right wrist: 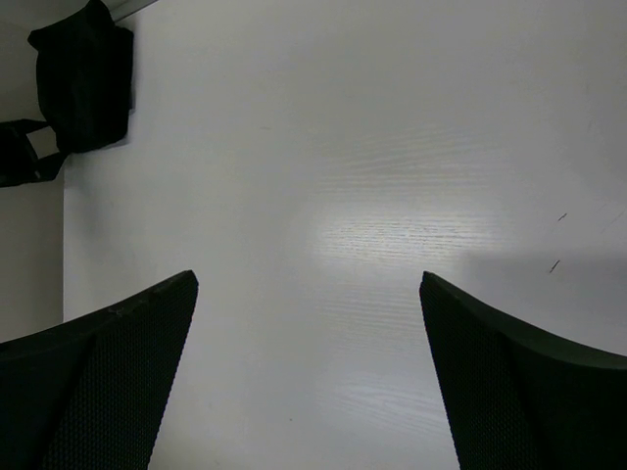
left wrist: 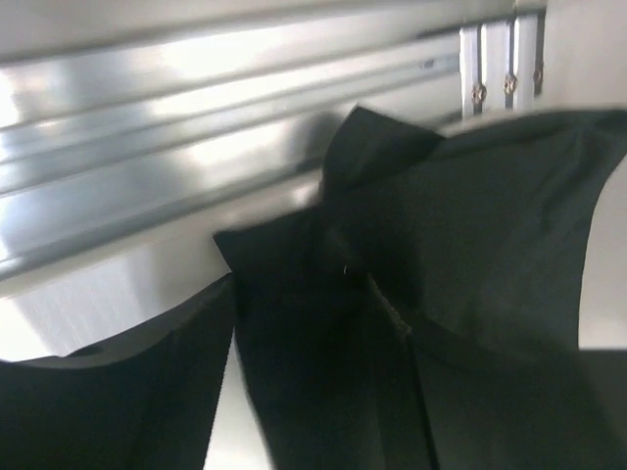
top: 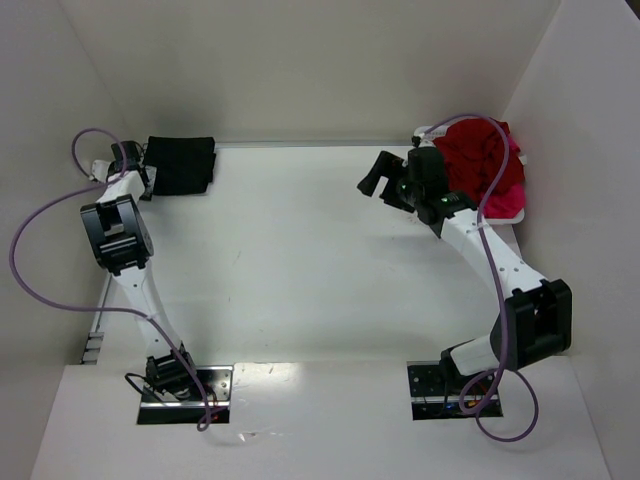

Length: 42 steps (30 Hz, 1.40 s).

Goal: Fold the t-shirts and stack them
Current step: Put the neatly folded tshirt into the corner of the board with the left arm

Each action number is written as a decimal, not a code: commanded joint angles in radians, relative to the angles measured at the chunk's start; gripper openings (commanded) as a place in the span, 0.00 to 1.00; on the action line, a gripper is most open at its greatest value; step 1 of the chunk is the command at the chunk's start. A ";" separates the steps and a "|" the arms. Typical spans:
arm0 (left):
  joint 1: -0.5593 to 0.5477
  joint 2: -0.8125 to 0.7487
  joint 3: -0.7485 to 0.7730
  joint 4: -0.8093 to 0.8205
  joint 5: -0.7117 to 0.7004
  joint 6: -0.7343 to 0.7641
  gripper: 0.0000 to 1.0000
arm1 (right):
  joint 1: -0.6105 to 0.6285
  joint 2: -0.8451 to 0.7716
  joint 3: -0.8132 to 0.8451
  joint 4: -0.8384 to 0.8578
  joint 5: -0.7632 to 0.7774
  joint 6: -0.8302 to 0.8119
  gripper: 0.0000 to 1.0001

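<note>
Two grippers: right gripper (right wrist: 309,279) spread wide above smooth table (top: 300,260); left gripper (top: 143,165) at folded black t-shirt (top: 182,165), grip unclear.

Black t-shirt (top: 181,165): folded into a flat rectangle, lying at the far-left corner of the tabletop (top: 300,260).
Dark red t-shirt (top: 478,155): unfolded, crumpled heap at the far-right corner.
Pink t-shirt (top: 508,205): crumpled under the red one, edge showing.
</note>
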 commanded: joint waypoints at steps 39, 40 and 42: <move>-0.511 -0.959 -0.480 -0.237 0.331 0.854 0.99 | -0.204 -0.046 0.160 -0.102 0.087 -0.161 1.00; -0.511 -0.948 -0.467 -0.248 0.322 0.865 0.99 | -0.204 -0.074 0.106 -0.068 -0.030 -0.173 1.00; -0.511 -0.916 -0.431 -0.286 0.338 0.903 0.99 | -0.204 -0.152 0.036 0.012 -0.150 -0.173 1.00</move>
